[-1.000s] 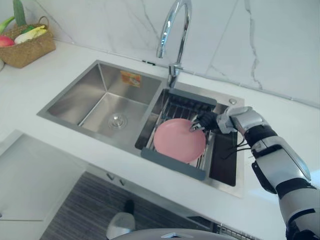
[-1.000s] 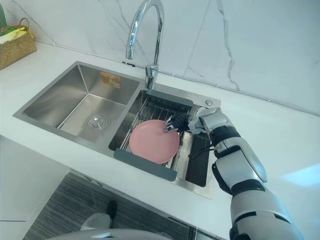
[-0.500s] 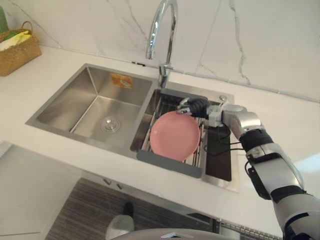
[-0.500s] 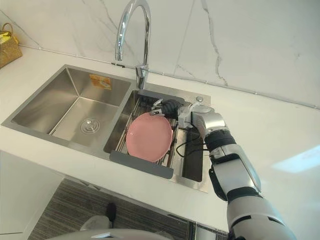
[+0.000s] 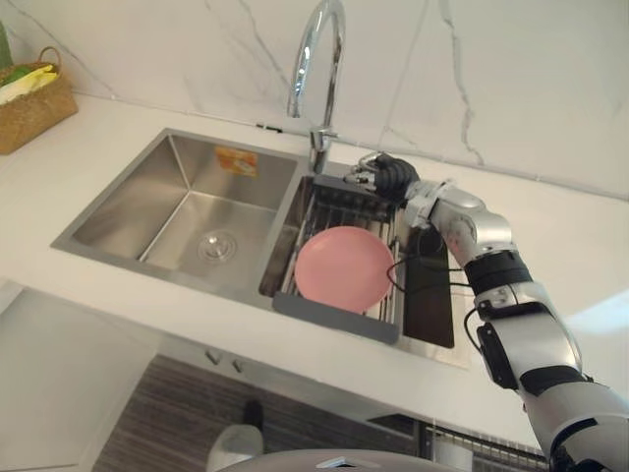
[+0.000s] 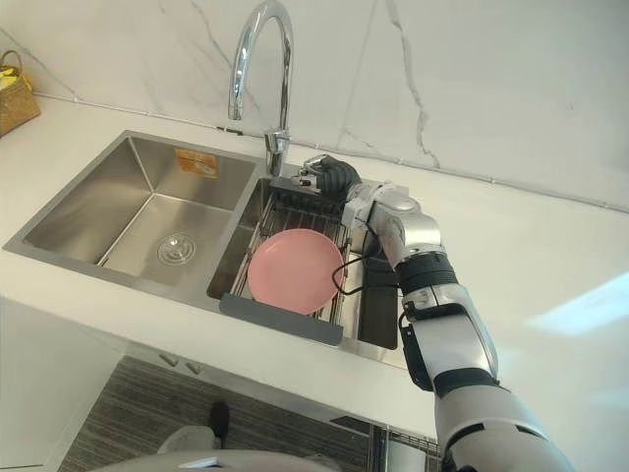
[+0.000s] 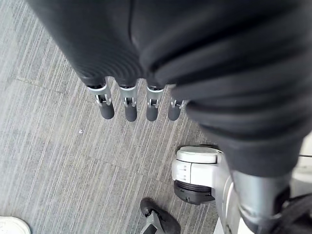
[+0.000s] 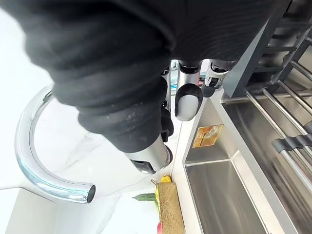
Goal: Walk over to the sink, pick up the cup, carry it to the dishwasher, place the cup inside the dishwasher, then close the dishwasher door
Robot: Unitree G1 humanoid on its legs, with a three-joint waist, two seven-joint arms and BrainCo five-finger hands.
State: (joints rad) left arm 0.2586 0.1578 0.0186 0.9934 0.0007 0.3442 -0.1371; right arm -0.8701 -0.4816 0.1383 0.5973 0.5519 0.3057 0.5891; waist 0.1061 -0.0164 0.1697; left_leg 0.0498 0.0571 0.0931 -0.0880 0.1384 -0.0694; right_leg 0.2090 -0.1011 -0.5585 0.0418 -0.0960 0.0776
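No cup shows in the sink; a pink plate [image 5: 344, 268] lies on the grey-framed drying rack [image 5: 334, 321] over the right basin. My right hand [image 5: 385, 173] hovers above the rack's far edge, close to the base of the faucet [image 5: 316, 59], fingers curled and holding nothing. It is clear of the plate. In the right wrist view its thumb [image 8: 188, 101] shows between the faucet [image 8: 44, 180] and the left basin. My left hand [image 7: 126, 105] hangs over the grey striped floor with straight fingers.
The left basin [image 5: 187, 216] is bare steel with a drain and a small sticker [image 5: 236, 159]. A woven basket [image 5: 34, 98] of produce stands on the white counter at far left. A marble wall rises right behind the sink.
My right hand has left the plate's far rim and moved back to the rack's far edge by the faucet. The plate stays on the rack. The camera has shifted a little.
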